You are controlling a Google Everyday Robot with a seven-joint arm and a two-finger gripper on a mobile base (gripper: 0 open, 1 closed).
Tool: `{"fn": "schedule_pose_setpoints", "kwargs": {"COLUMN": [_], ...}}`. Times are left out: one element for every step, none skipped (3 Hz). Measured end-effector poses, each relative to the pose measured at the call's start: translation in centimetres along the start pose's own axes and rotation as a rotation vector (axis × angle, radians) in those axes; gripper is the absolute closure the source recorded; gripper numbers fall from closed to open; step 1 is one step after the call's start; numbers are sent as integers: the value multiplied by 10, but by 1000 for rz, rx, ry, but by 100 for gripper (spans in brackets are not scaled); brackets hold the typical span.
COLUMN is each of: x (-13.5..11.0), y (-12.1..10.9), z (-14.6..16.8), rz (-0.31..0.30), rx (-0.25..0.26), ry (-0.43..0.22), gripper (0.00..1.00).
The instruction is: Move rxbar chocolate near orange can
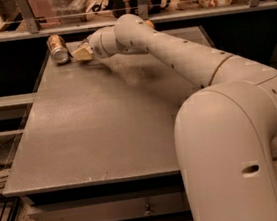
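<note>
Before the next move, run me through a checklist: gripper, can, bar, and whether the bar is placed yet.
1. Gripper near the can: ok. The gripper is at the table's far left corner, just right of the can.
2. Can on the table: ok. It lies on its side, silver end towards the camera.
3. Gripper apart from the can: not ok. They seem to touch.
4. Bar in view: not ok. No black wrapper shows anywhere.
5. Bar set down near the can: cannot tell. It may be hidden at the gripper.
6. Gripper touching the table: cannot tell.
</note>
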State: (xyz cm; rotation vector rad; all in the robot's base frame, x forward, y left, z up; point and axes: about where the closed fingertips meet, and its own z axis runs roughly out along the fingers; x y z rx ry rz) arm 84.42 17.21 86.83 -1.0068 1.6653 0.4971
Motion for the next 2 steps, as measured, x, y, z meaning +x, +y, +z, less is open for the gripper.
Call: {"fn": "schedule_pose_setpoints", "kwargs": {"x": [-5,-5], "y": [6,7], "z": [-10,-9], "rz": [18,20], "rx": [-27,-30], "ry": [-22,-25], "gripper": [0,0]}}
